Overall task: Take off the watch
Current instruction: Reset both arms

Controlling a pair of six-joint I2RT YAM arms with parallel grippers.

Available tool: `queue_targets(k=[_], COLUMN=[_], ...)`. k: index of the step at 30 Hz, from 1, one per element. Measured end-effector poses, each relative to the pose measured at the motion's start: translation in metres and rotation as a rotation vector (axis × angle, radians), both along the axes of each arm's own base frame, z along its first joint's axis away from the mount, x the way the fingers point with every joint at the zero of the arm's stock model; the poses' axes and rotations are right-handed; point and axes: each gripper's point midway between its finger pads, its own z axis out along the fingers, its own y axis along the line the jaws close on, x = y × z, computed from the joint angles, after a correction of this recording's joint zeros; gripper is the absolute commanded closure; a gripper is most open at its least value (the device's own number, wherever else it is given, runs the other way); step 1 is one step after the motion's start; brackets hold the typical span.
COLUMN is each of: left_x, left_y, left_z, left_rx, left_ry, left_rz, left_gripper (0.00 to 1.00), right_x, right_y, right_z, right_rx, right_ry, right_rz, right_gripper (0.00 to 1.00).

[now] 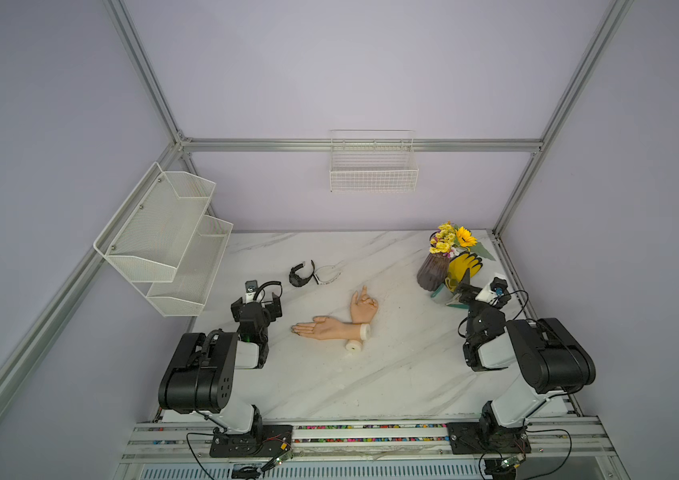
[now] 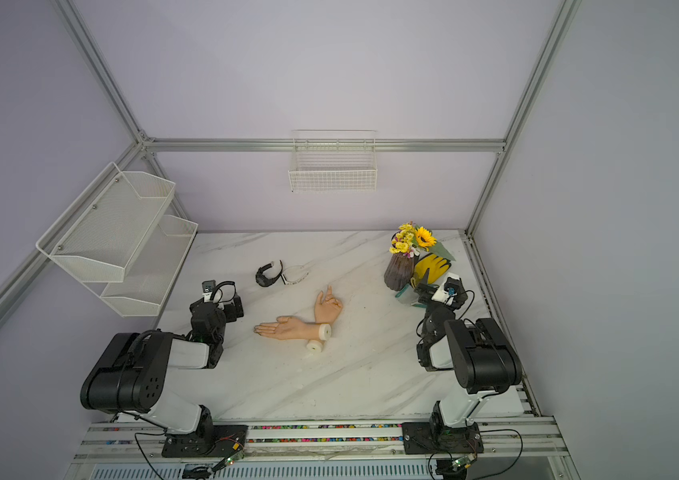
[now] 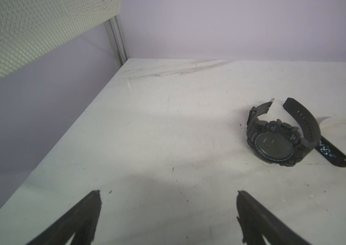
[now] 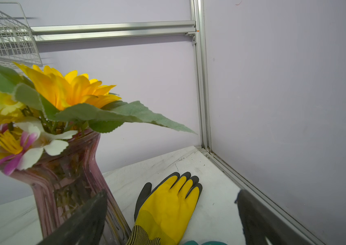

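Black fingertips frame the left wrist view: the left gripper (image 3: 168, 193) stands with its jaws wide apart and nothing between them, above the bare marble table (image 3: 146, 127). Ahead of this gripper and off to its right lies the black watch (image 3: 273, 146), near it but not touching. Its strap is unbuckled, the two ends curling up and apart, and the round face is tilted toward the gripper. Touching the far right side of the watch is a slim band (image 3: 333, 154) with a dark lit display and a pale strap. Up to the gripper's left hangs a white mesh shelf (image 3: 19, 31).

In both top views two mannequin hands lie to the right of the left gripper, between the two arms and well apart from the watch (image 1: 300, 275). The flat hand (image 1: 325, 330) points its fingers toward the left gripper; the curled hand (image 1: 364, 305) points away from the arms' bases, and the two cross at the wrists.

The right gripper (image 4: 172, 193) is likewise spread wide and holds nothing. A yellow glove (image 4: 167, 207) with dark fingertips lies flat straight ahead of it, its fingers pointing away. Just beside the gripper's left finger stands a ribbed purple vase (image 4: 72, 180) of yellow flowers (image 4: 70, 89). Higher up and farther to its left, a wire basket (image 4: 4, 38) hangs on the back wall.
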Motion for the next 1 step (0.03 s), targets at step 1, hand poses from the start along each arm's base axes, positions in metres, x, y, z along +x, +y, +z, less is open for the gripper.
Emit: queue_targets(k=[1], left_x=[0.0], left_y=[0.0001], left_z=[0.0], left_rx=[0.0], left_ry=[0.0], left_rz=[0.0], left_gripper=[0.0], right_x=[0.0], right_y=[0.0], right_z=[0.0001], right_rx=[0.0], right_ry=[0.0], right_rz=[0.0], right_gripper=[0.03])
